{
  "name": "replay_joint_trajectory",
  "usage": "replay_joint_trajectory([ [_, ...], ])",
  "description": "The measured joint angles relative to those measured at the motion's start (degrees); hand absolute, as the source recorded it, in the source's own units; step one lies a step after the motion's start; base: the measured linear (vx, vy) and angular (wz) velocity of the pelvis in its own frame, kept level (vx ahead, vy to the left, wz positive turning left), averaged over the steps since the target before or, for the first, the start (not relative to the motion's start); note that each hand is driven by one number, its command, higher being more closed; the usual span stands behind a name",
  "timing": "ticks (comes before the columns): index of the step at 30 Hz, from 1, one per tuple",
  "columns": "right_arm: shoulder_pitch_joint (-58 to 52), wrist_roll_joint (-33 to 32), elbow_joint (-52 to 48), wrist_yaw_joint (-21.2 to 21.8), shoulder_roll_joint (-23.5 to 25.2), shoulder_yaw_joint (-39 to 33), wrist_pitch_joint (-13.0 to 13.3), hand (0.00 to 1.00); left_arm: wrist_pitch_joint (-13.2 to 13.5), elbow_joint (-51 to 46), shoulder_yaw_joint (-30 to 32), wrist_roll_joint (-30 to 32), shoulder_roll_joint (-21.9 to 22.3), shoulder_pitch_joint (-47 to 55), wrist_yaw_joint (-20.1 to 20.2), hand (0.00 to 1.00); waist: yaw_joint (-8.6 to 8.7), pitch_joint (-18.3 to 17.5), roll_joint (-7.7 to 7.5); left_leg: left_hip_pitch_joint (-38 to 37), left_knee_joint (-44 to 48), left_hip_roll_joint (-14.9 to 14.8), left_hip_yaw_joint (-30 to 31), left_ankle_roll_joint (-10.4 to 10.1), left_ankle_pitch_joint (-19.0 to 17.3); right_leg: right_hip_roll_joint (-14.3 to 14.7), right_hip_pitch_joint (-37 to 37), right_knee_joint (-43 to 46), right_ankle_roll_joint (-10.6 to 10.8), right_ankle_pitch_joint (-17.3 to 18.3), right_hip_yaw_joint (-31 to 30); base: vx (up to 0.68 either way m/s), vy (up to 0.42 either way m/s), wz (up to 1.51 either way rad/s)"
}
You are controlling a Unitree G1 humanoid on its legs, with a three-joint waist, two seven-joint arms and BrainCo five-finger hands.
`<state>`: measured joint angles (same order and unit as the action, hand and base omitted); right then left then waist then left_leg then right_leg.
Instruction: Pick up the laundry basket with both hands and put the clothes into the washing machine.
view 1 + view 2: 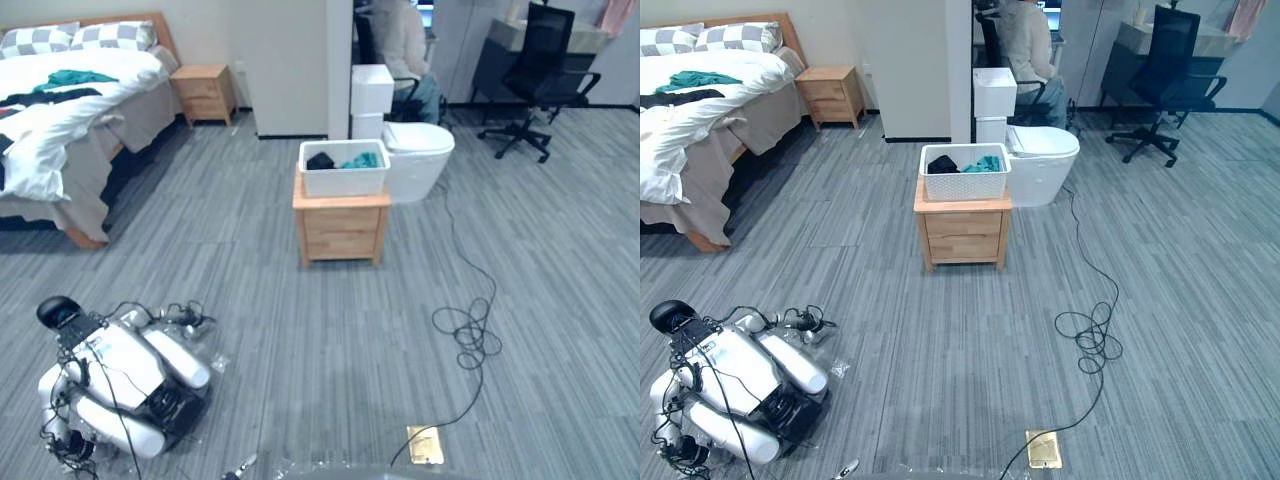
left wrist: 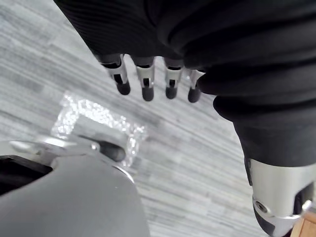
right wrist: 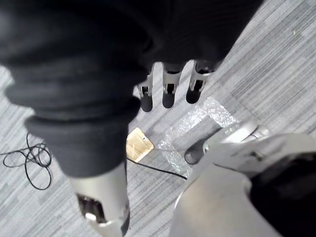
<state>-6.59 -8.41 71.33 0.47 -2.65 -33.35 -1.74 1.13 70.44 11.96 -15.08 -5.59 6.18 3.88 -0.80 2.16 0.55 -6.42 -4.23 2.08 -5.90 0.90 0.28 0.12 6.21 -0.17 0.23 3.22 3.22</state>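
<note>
left hand (image 2: 147, 81): fingers straight, hanging loose over the grey floor, holds nothing
right hand (image 3: 169, 91): fingers straight and relaxed, empty, above the floor
laundry basket (image 1: 345, 182): white, perforated wall, upright on top of the wooden nightstand (image 1: 340, 228), mid-room, well apart from both hands
clothes: inside the basket, a black piece (image 1: 320, 160) on the left side, a teal piece (image 1: 365, 159) on the right
white fixture (image 1: 418, 160): rounded, toilet-shaped, just behind and to the right of the basket; cannot tell what it is
bed (image 1: 60, 120): far left, white duvet, dark and teal garments lying on it
second nightstand (image 1: 205, 92): wooden, by the head of the bed against the wall
person (image 1: 400, 45): seated at the back, past the wall edge
office chair (image 1: 535, 75): black, far right
floor plate (image 1: 425, 445): brass, near bottom edge
grey machine (image 1: 115, 385): lying on the floor, lower left, tangled in wires
</note>
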Motion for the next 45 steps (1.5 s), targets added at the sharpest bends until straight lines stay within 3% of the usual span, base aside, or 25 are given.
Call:
replay_joint_trajectory([
  [6, 0.5, 0.0, 0.4, 0.9, 0.1, -1.1, 0.0, 0.0, 0.4, 0.1, 0.0, -2.1, 0.2, -0.8, 1.0, 0.0, 0.01, 0.4, -0.18, -1.5, -1.0, 0.0, 0.7, 0.0, 0.0, 0.0, 1.4, 0.0, 1.0, 0.6, 0.9, 0.0, -0.03, 0.06],
  [41, 0.8, -1.2, 1.5, 1.0, 0.2, -2.3, 0.0, 0.0, 0.6, 1.6, 2.2, -3.2, 0.5, -1.0, 1.1, 0.0, -0.11, 0.7, -0.86, -1.4, -1.5, 0.1, 0.3, 0.0, 0.0, -0.1, 1.0, 0.0, 1.0, 0.7, 1.1, -0.01, -0.01, 0.0],
  [45, 0.9, -2.0, 0.7, 1.0, 0.5, -1.4, 0.0, 0.0, 0.6, 0.9, 2.2, -3.2, 0.3, -1.1, 1.1, 0.0, -0.1, 1.5, -1.54, -0.9, -1.2, 1.0, 0.4, 1.0, -1.1, -1.7, -4.0, 9.9, 3.1, 6.9, 1.6, 0.0, 0.004, 0.08],
])
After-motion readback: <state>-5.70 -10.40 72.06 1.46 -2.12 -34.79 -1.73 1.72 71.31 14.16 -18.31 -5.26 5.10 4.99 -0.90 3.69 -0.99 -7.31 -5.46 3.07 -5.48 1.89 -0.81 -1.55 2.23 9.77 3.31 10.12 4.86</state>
